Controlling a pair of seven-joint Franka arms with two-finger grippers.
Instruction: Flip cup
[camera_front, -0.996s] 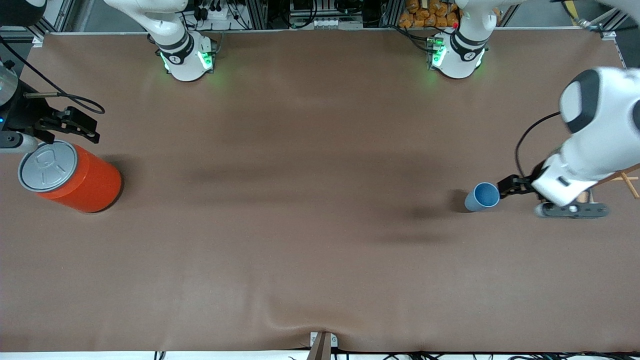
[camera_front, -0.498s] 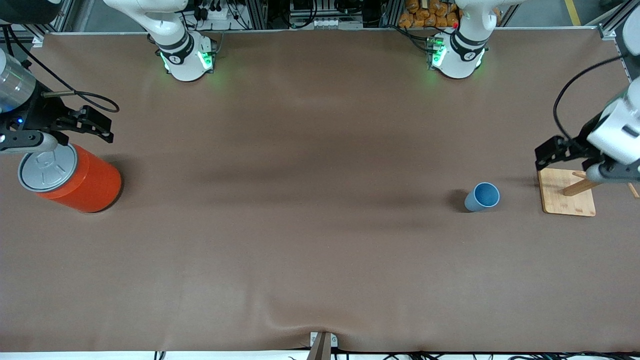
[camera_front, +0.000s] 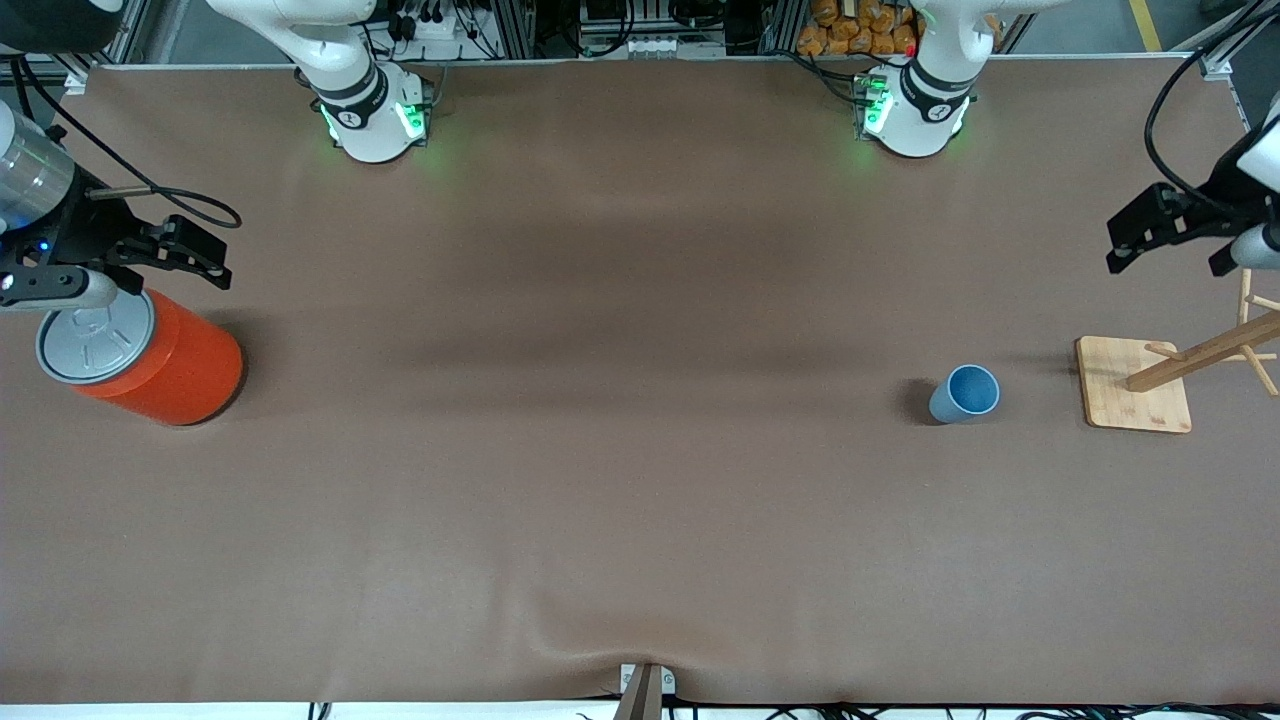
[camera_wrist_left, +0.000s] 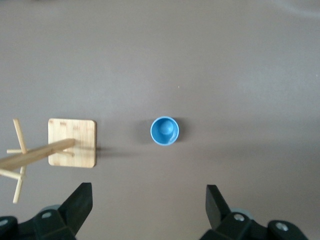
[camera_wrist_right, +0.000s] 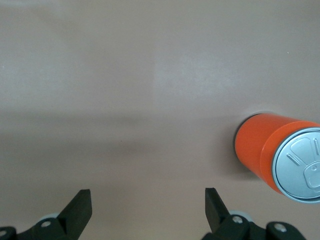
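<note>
The small light-blue cup (camera_front: 965, 394) stands upright on the brown table (camera_front: 620, 420), mouth up and darker blue inside. The left wrist view looks straight down into the cup (camera_wrist_left: 164, 130). My left gripper (camera_front: 1165, 262) hangs high over the left arm's end of the table, apart from the cup. In its own view the left gripper (camera_wrist_left: 148, 189) is open and holds nothing. My right gripper (camera_front: 175, 265) hovers over the right arm's end of the table, beside the orange canister. The right gripper (camera_wrist_right: 148, 192) is open and holds nothing.
An orange canister (camera_front: 160, 360) with a grey lid (camera_front: 95, 332) stands at the right arm's end; the right wrist view shows the canister (camera_wrist_right: 270, 150) too. A wooden peg stand on a square base (camera_front: 1133, 384) stands beside the cup toward the left arm's end. Its base (camera_wrist_left: 72, 142) shows in the left wrist view.
My left gripper has lifted away from right beside the cup and drawn back over the table's end, uncovering the wooden stand. The cup has not moved. The right gripper shifted slightly.
</note>
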